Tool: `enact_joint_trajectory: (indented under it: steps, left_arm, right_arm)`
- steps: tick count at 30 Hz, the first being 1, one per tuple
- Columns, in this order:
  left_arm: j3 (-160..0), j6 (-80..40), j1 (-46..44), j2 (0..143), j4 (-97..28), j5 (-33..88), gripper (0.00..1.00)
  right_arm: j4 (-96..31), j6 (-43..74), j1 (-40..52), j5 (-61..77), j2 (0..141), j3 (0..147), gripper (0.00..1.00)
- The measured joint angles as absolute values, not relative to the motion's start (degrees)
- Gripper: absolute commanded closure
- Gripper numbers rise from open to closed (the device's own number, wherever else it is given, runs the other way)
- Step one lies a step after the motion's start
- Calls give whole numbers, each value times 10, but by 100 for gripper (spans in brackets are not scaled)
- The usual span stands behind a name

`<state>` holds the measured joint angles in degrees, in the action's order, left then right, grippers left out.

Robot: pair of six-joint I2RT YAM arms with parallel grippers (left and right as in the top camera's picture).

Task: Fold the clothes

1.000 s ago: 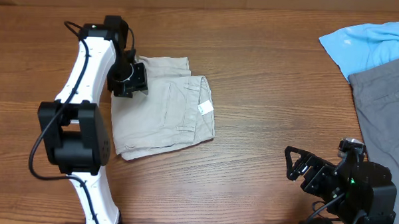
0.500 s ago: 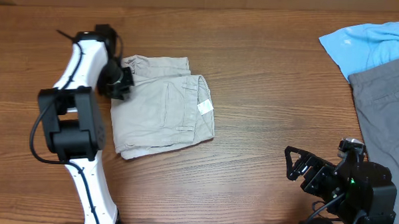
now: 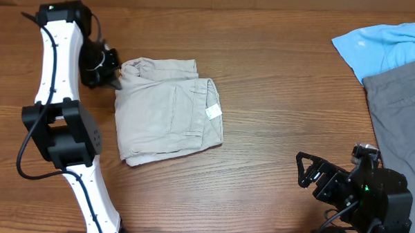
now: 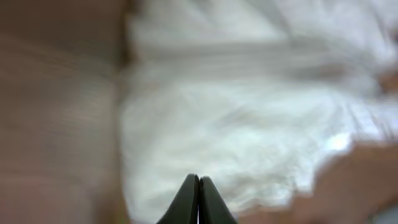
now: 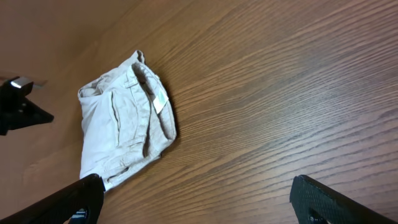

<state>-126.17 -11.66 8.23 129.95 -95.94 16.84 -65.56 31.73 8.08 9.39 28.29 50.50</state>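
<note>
white tag (image 3: 213, 112), unreadable, on khaki shorts (image 3: 167, 118)

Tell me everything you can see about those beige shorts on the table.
The beige shorts lie folded into a rough square on the wooden table. The cloth looks like soft cotton, slightly rumpled. A pocket seam and a small white tag face up. The shut left gripper sits at one corner; any pinch is unclear.

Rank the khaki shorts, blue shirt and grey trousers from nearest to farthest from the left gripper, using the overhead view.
1. Khaki shorts, right beside the left gripper.
2. Blue shirt, far right corner.
3. Grey trousers, right edge, slightly farther.
</note>
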Motion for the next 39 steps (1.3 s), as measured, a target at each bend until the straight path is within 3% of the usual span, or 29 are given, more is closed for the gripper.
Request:
enact_joint_trajectory:
  steps: [12, 24, 39]
  left_arm:
    - [-1043, -79, -51, 1294, -885, 177, 96]
    - [-881, -108, -19, 1282, -808, 159, 96]
    - [-947, -134, 37, 1212, -874, 79, 96]
  right_arm:
    - [-655, 317, 81, 94, 283, 505, 0]
    - [-656, 318, 81, 94, 283, 505, 0]
    - [-656, 317, 81, 93, 283, 505, 0]
